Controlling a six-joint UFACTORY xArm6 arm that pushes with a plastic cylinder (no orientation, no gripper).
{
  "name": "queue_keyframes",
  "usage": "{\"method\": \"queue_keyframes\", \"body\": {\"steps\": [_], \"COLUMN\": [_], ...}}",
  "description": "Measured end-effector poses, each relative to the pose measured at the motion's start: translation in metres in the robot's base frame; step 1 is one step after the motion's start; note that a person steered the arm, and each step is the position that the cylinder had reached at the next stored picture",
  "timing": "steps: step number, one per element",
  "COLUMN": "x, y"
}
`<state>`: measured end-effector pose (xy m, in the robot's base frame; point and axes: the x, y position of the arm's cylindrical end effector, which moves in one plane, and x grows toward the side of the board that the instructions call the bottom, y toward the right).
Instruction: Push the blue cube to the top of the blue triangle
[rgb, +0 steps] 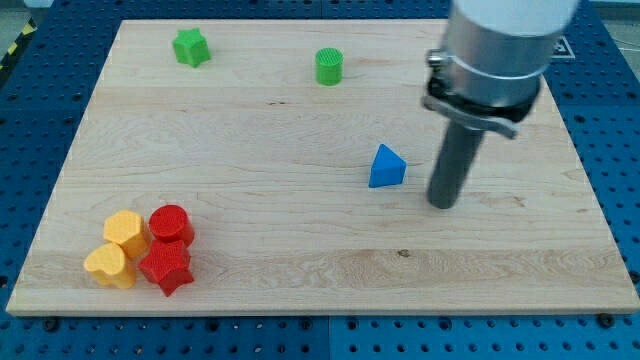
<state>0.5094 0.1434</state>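
Observation:
A blue triangle (386, 167) lies on the wooden board (300, 140), right of centre. My tip (441, 204) rests on the board just to the right of the triangle and slightly lower, a small gap apart from it. No blue cube shows in the camera view; the arm's grey body (497, 50) covers part of the board's upper right.
A green star (190, 47) sits at the upper left and a green cylinder (329, 66) at the top centre. At the lower left a yellow hexagon (126, 230), a yellow heart (108, 266), a red cylinder (171, 224) and a red star (166, 267) cluster together.

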Motion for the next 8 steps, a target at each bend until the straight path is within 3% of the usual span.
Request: {"method": "queue_keyframes", "body": {"steps": [3, 5, 6, 8], "x": [-0.051, -0.123, -0.166, -0.185], "y": [0.103, 0.153, 0.140, 0.116]}}
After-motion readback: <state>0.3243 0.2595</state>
